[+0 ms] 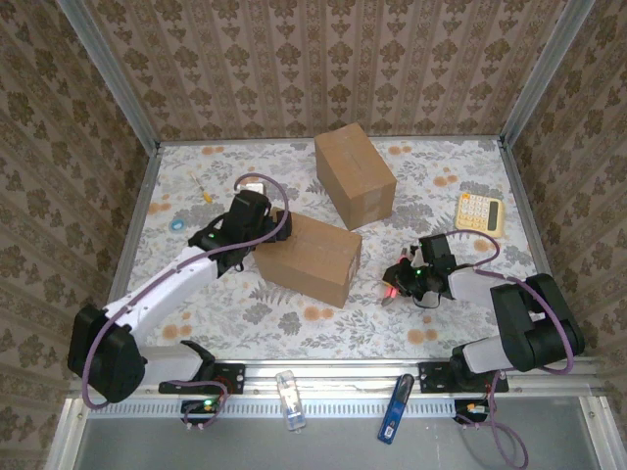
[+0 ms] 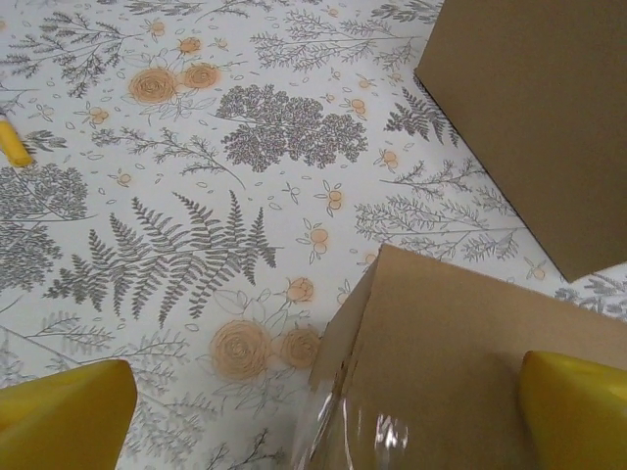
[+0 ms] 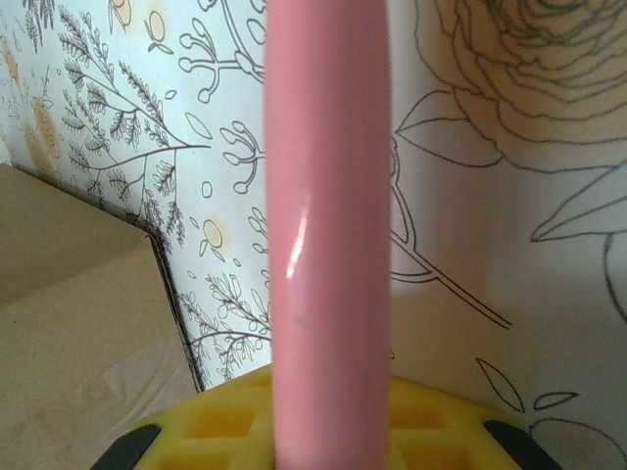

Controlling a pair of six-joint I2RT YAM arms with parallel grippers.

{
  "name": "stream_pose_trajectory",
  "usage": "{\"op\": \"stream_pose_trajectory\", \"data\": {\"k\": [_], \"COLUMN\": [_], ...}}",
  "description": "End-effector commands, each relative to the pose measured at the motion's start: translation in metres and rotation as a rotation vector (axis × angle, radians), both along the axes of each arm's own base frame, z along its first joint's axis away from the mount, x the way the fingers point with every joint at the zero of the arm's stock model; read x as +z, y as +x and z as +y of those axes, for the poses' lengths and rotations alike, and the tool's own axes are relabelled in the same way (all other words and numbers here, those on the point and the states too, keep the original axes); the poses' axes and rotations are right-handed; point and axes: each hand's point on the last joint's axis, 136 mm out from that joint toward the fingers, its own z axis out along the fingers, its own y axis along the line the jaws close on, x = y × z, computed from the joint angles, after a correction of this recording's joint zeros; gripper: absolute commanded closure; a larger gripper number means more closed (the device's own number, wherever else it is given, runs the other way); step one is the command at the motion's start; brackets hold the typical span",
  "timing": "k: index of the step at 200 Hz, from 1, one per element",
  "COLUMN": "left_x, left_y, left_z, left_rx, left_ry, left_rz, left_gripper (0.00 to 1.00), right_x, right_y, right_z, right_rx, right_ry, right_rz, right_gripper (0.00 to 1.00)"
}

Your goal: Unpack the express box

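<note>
A brown taped cardboard box [image 1: 309,257] lies at the table's middle, and a second, similar box [image 1: 355,174] stands behind it. My left gripper [image 1: 257,223] is at the near box's left corner. In the left wrist view its yellow fingertips [image 2: 64,421] stand wide open, straddling the taped corner of the box [image 2: 470,362], with the other box [image 2: 539,117] beyond. My right gripper [image 1: 395,286] rests low on the table right of the near box, shut on a pink stick-like tool [image 3: 328,225]. The box's corner [image 3: 78,333] shows left of the tool.
A yellow calculator [image 1: 479,211] lies at the back right. A yellow pen [image 1: 204,191] and a small blue object [image 1: 177,223] lie at the back left. On the front rail sit a clear item [image 1: 290,399] and a blue one [image 1: 395,408].
</note>
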Motion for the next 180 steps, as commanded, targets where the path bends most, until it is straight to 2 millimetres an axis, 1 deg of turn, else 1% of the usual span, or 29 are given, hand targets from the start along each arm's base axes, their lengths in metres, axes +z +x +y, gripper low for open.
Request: {"op": "stream_pose_trajectory", "data": {"k": [1, 34, 57, 73, 85, 88, 98, 103, 111, 123, 131, 137, 142, 155, 168, 180], "left_x": [0.026, 0.049, 0.06, 0.058, 0.051, 0.049, 0.04, 0.034, 0.024, 0.007, -0.005, -0.014, -0.021, -0.039, -0.055, -0.066], "left_y": [-0.011, -0.023, -0.036, -0.049, -0.061, -0.065, -0.077, -0.084, -0.094, -0.11, -0.12, -0.127, -0.133, -0.144, -0.151, -0.152], "left_z": [0.008, 0.018, 0.028, 0.035, 0.04, 0.04, 0.042, 0.042, 0.04, 0.038, 0.037, 0.036, 0.036, 0.033, 0.029, 0.023], "left_rx": [-0.049, -0.061, -0.06, -0.058, -0.054, -0.054, -0.054, -0.056, -0.067, -0.075, -0.078, -0.078, -0.074, -0.076, -0.072, -0.073], "left_ry": [0.028, 0.022, 0.013, 0.006, -0.006, -0.011, -0.037, -0.054, -0.086, -0.134, -0.164, -0.184, -0.2, -0.235, -0.265, -0.301], "left_rz": [-0.006, -0.024, -0.017, 0.015, 0.057, 0.069, 0.112, 0.134, 0.173, 0.23, 0.265, 0.289, 0.308, 0.341, 0.366, 0.375], "left_gripper": [0.0, 0.0, 0.0, 0.0, 0.0, 0.0, 0.0, 0.03, 0.08, 0.21, 0.34, 0.46, 0.55, 0.76, 0.99, 1.0], "right_x": [-0.024, -0.025, -0.025, -0.023, -0.023, -0.016, -0.009, -0.004, 0.006, 0.024, 0.041, 0.055, 0.068, 0.102, 0.134, 0.16], "right_y": [-0.011, -0.013, -0.015, -0.016, -0.019, -0.016, -0.015, -0.015, -0.013, -0.011, -0.008, -0.006, -0.004, 0.0, 0.003, 0.008], "right_z": [-0.016, -0.021, -0.023, -0.024, -0.026, -0.026, -0.027, -0.027, -0.028, -0.03, -0.031, -0.031, -0.031, -0.028, -0.025, -0.019], "right_rx": [-0.049, -0.067, -0.076, -0.082, -0.085, -0.085, -0.082, -0.075, -0.065, -0.045, -0.026, -0.01, 0.009, 0.055, 0.105, 0.152], "right_ry": [-0.074, -0.084, -0.084, -0.085, -0.093, -0.09, -0.1, -0.106, -0.117, -0.139, -0.152, -0.16, -0.164, -0.173, -0.18, -0.171], "right_rz": [0.062, 0.079, 0.086, 0.083, 0.094, 0.069, 0.054, 0.043, 0.016, -0.027, -0.071, -0.107, -0.146, -0.241, -0.32, -0.382], "right_gripper": [0.77, 0.6, 0.53, 0.47, 0.42, 0.4, 0.33, 0.31, 0.25, 0.16, 0.1, 0.05, 0.01, 0.0, 0.0, 0.0]}}
